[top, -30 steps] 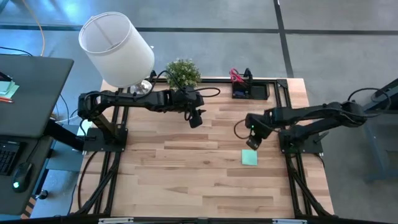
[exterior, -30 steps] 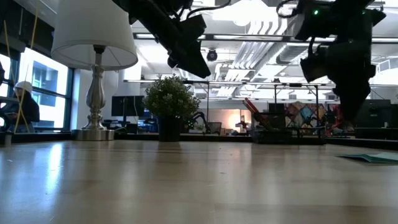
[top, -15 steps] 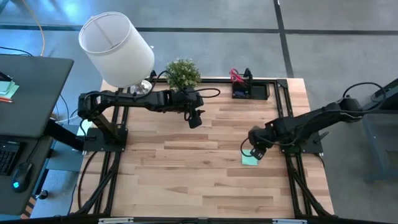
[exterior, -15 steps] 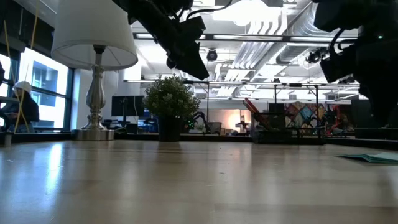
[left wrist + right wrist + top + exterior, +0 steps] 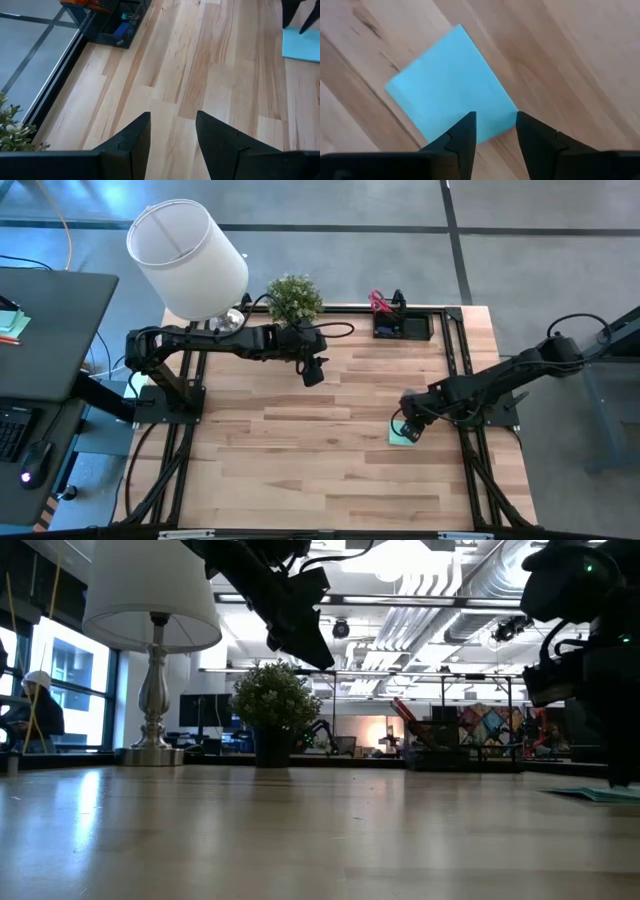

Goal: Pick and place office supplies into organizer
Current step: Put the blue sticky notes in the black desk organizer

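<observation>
1. Overhead, the right gripper (image 5: 408, 430) is seen low over the mint-green sticky-note pad (image 5: 399, 438), which lies flat on the bench (image 5: 300, 450) toward its right side; the pad's right part is covered by the wrist. The left gripper (image 5: 313, 370) is held well apart, near the potted plant (image 5: 293, 298), so the right arm is clearly the nearer one. The black organizer (image 5: 402, 326) is found at the far right corner, with red-handled scissors (image 5: 379, 302) sticking out of it.

2. At bench height, the pad (image 5: 598, 794) is seen as a thin sliver beneath the right arm; contact cannot be judged.

3. From the left wrist, the left fingers (image 5: 132, 140) are shown parted and empty, the organizer (image 5: 112, 22) ahead.

4. From the right wrist, the right fingers (image 5: 462, 135) are shown parted, nothing held, straddling one corner of the square pad (image 5: 451, 85), which lies directly ahead, set diagonally to them.
</observation>
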Motion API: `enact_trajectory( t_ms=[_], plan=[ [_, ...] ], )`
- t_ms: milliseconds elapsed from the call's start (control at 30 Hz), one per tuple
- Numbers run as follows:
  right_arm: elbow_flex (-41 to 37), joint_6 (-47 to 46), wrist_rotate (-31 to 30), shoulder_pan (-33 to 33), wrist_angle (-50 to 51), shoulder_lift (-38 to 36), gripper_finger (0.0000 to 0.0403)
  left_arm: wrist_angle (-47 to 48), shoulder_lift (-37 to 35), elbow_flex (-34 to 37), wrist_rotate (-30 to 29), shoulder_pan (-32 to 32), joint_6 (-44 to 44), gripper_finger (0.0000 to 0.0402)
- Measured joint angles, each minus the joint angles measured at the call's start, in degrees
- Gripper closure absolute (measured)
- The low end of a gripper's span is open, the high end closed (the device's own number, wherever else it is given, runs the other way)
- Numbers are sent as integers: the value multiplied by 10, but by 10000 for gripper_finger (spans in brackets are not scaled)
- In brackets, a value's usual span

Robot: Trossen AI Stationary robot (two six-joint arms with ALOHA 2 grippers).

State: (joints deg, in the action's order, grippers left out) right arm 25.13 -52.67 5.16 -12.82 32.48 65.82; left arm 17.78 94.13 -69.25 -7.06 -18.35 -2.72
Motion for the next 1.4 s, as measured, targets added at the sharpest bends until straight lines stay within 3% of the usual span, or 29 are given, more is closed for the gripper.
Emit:
enact_trajectory(
  t_ms=[400,533,633,733,1000,1167,1400],
  plan=[
    [-2,-7,1,0,-8,0,249,0,0,0,0,0,0,257],
    [6,-15,24,0,66,0,249,-1,0,0,0,0,0,257],
    [21,-9,3,0,101,-1,249,-3,0,0,0,0,0,257],
    [26,-8,-27,0,82,-3,249,-3,0,0,0,0,0,257],
    [27,-4,-9,0,39,-4,250,-1,0,0,0,0,0,257],
    [12,-25,-17,0,44,-3,265,-1,0,0,0,0,0,257],
    [2,-25,-19,0,24,-2,319,-1,0,0,0,0,0,257]
  ],
)
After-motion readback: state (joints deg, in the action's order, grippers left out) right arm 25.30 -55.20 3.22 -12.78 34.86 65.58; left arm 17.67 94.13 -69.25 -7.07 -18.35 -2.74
